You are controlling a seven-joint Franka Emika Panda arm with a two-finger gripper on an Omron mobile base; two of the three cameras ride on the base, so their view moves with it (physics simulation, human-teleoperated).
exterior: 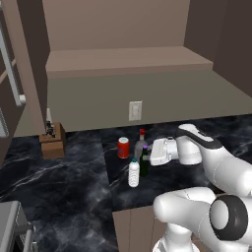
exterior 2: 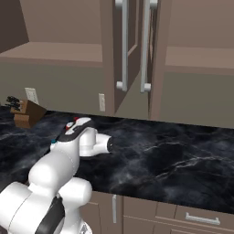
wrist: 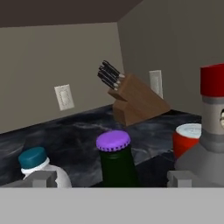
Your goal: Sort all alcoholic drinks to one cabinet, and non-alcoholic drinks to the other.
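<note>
Four drinks stand close together on the black marble counter (exterior: 74, 167). The alcoholic drinks are a dark green bottle with a purple cap (exterior: 144, 162) (wrist: 113, 142) and a clear greyish bottle with a red cap (exterior: 141, 141) (wrist: 213, 122). The non-alcoholic drinks are a red can (exterior: 123, 147) (wrist: 187, 139) and a small white bottle with a blue cap (exterior: 134, 173) (wrist: 34, 159). My gripper (exterior: 149, 156) (wrist: 111, 179) is open and level, its fingertips (wrist: 43, 178) on either side of the green bottle's neck without touching it. An open cabinet (exterior: 128, 61) is above the counter.
A wooden knife block (exterior: 52, 139) (wrist: 136, 104) (exterior 2: 27, 113) stands at the back left by the wall. Wall outlets (exterior: 135, 110) (wrist: 64, 96) are behind the drinks. Open cabinet doors with long handles (exterior 2: 122, 45) hang over the counter on the right.
</note>
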